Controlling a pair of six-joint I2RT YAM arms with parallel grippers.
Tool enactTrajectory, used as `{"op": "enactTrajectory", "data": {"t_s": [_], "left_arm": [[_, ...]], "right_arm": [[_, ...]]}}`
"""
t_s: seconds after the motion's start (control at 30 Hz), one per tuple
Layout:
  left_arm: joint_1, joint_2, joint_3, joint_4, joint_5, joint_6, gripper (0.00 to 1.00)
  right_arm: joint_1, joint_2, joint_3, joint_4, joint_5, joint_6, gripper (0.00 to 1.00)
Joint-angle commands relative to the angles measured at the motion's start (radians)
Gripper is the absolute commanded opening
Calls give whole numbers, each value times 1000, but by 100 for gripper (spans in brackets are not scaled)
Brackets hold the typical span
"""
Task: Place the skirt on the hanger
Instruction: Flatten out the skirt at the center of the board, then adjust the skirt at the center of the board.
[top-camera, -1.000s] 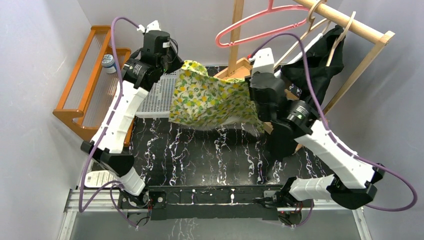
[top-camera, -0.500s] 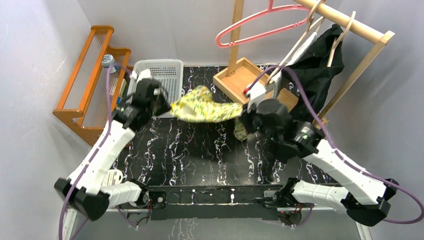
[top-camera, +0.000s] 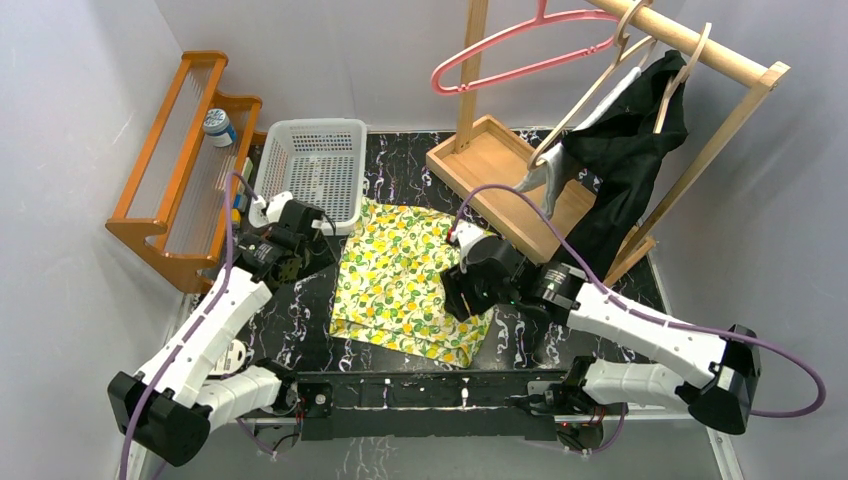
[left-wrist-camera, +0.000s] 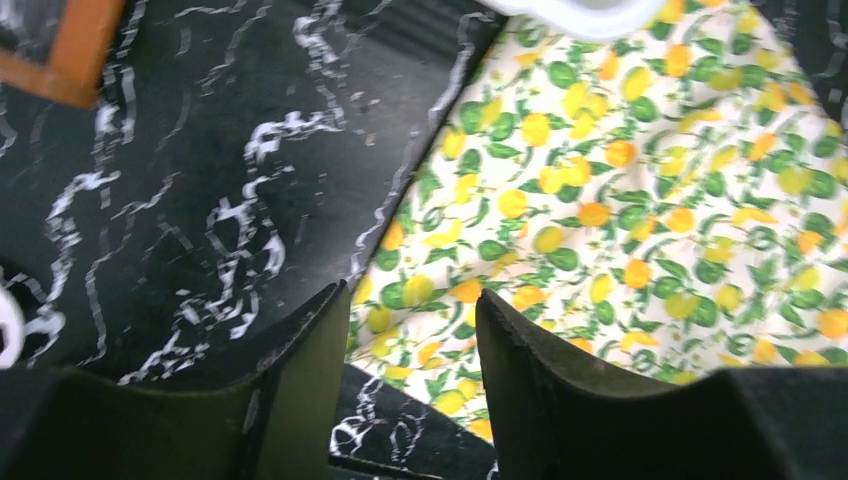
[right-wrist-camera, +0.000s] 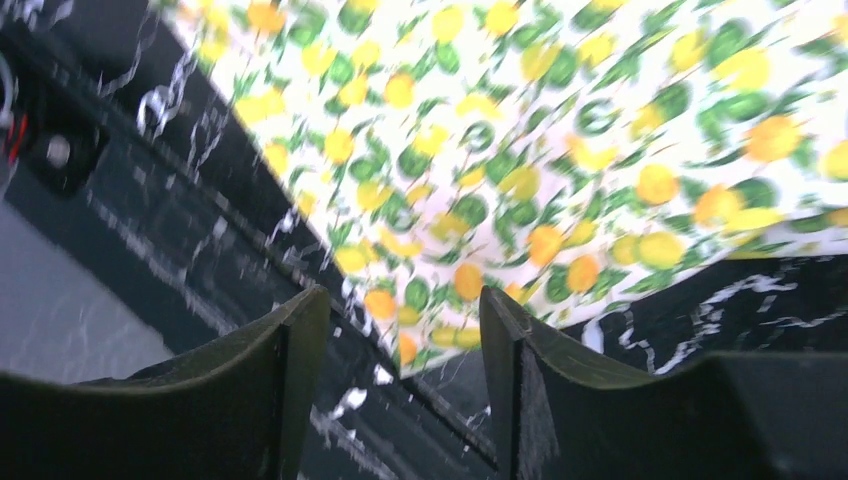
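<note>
the white lemon-print fabric skirt (top-camera: 405, 280) lay spread flat on the black marbled table (top-camera: 395, 165), so the laying-out step seemed done; the next move would call for gripping its waistband and carrying it to the pink plastic hanger (top-camera: 436, 78). left jaws and right jaws both stood apart over the skirt's edges, clamping nothing.

no readable text, brand, number or sign; jar (top-camera: 217, 127) label on shelf (top-camera: 140, 229) too small.
</note>
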Motion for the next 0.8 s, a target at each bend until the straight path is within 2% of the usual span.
{"op": "enactTrajectory", "data": {"t_s": [0.0, 0.07, 0.13, 0.2, 0.3, 0.47, 0.77], "left_arm": [[4, 17, -12, 169, 173, 86, 49], [4, 50, -56, 244, 289, 90, 48], [4, 81, -103, 297, 345, 80, 43], [4, 112, -143, 328, 344, 70, 40], [3, 167, -185, 348, 336, 71, 41], [3, 235, -256, 349, 295, 34, 42], [3, 249, -353, 337, 296, 14, 41]], "right_arm": [[-3, 85, 107, -13, 279, 82, 61], [-12, 170, 117, -21, 286, 100, 53], [-13, 226, 118, -6, 254, 110, 46], [-13, 262, 96, 34, 187, 112, 46], [-14, 306, 55, 35, 131, 140, 55], [-13, 365, -14, -22, 130, 226, 57], [-14, 352, -98, -211, 150, 374, 46]]}}
